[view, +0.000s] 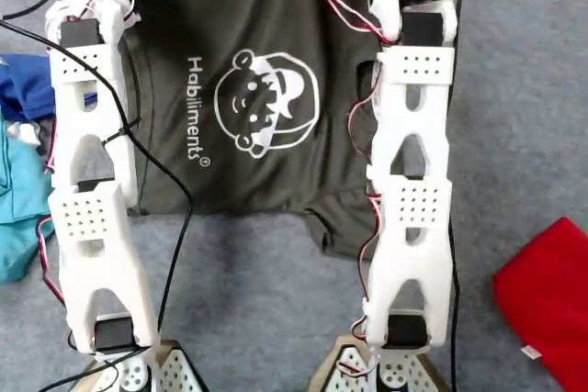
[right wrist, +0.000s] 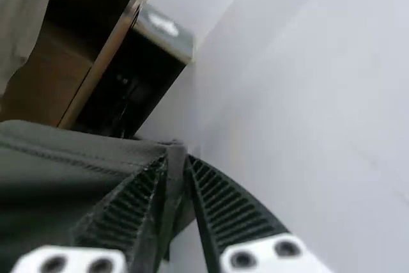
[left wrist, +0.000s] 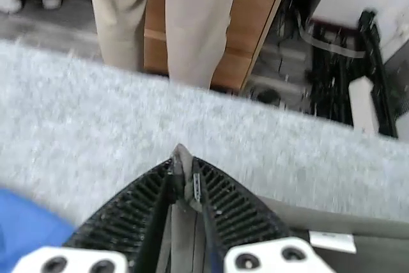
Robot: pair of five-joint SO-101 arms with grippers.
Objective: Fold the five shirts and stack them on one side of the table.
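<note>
A dark olive shirt (view: 248, 107) with a white cartoon print lies spread on the grey table, its top edge at the far side between my two arms. My left gripper (left wrist: 183, 172) is shut on a pinch of that olive fabric (left wrist: 332, 218) near the far left corner. My right gripper (right wrist: 174, 158) is shut on the shirt's edge (right wrist: 64, 164) and holds it off the table, facing the wall. In the high view the left arm (view: 87, 135) runs along the shirt's left side. The right arm (view: 409, 153) runs over its right side.
A red shirt (view: 551, 300) lies at the table's right edge. A blue shirt (view: 23, 84) and a teal shirt (view: 18, 199) are bunched at the left edge. Bare grey table (view: 248, 300) stretches between the arm bases. A wooden cabinet (left wrist: 255, 23) stands beyond the far edge.
</note>
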